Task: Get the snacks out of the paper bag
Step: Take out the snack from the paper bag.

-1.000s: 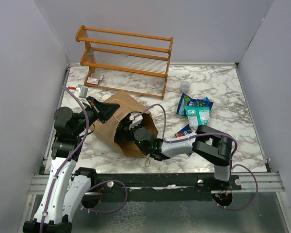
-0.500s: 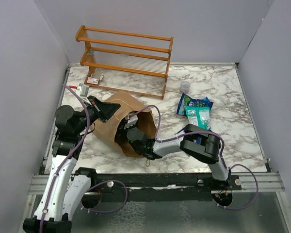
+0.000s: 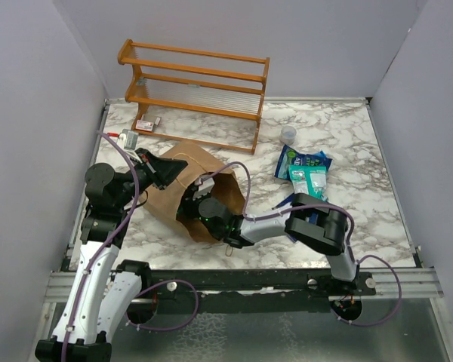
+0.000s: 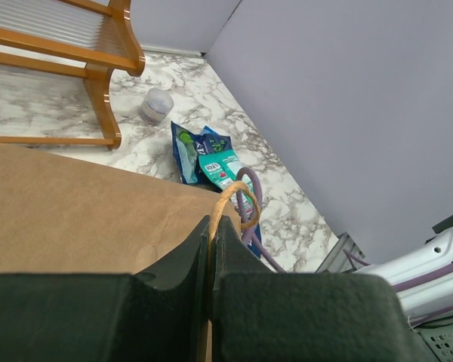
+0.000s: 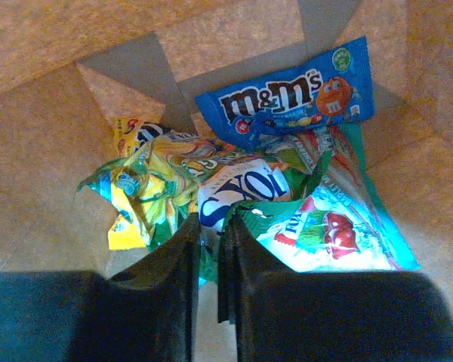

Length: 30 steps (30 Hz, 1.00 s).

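**Top view:** the brown kraft paper bag [image 3: 166, 197] hides the right gripper [image 5: 210, 230] inside its mouth. We cannot read the print on the small red-and-white flat packet [image 3: 146, 124], far left.

**Right wrist view:** we cannot tell which of the heaped glossy snack packets [image 5: 234, 192] sits between the near-closed fingers.

**Left wrist view:** the left gripper [image 4: 211, 234] is blurred and cropped at the near edge.

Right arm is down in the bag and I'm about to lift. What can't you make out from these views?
Right wrist: which of the snacks the right gripper pinches; its own fingers cover the contact.
Right wrist: any packets under the pile, covered by those on top.
Top external: the right gripper's tips, hidden by the paper bag wall.
Left wrist: the bag's inside, blocked by the left gripper and the bag's outer wall.
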Each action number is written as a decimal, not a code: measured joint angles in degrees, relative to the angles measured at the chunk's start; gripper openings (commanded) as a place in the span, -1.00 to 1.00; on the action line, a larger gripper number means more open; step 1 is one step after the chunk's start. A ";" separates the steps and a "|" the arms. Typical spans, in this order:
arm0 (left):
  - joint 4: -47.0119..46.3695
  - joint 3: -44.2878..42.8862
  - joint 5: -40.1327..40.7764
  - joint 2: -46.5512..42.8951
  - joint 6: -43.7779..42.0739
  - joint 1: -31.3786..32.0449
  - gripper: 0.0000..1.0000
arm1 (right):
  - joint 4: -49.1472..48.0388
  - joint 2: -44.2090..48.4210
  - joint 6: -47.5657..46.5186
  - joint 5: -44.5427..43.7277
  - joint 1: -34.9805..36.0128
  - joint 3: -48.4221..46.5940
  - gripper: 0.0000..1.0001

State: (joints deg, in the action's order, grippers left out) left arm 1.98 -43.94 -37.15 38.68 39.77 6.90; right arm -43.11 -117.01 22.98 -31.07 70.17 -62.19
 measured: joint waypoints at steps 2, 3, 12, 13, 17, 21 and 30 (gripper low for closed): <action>0.00 -0.07 0.00 0.00 -0.09 0.00 -1.00 | 0.68 1.68 -0.57 0.22 0.02 0.85 -0.84; 0.00 -0.07 0.00 0.00 -0.22 0.00 -1.00 | 1.14 2.67 -0.81 0.28 0.02 1.33 -0.86; 0.46 -0.07 0.76 -0.37 -0.66 0.00 -1.00 | 6.45 13.84 -1.64 0.55 -0.02 6.58 -0.98; 0.63 -0.07 1.14 -0.57 -0.66 0.00 -1.00 | 7.28 15.23 -1.64 0.92 -0.02 7.17 -0.98; 1.29 -0.07 3.17 -1.55 -0.61 0.00 -1.00 | 11.43 19.82 -2.08 3.02 -0.02 8.96 -0.98; 2.16 -0.07 4.68 -2.05 -0.61 0.00 -1.00 | 15.37 26.67 -4.37 4.42 -0.02 11.72 -0.98; 5.01 -0.81 7.52 -2.19 -1.03 0.00 -1.00 | 22.49 44.41 -9.22 9.29 -0.04 14.64 -0.98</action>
State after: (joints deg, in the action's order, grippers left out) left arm 6.98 -44.75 -29.63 36.49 38.74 6.90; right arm -20.62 -72.60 13.76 -21.78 70.13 -47.55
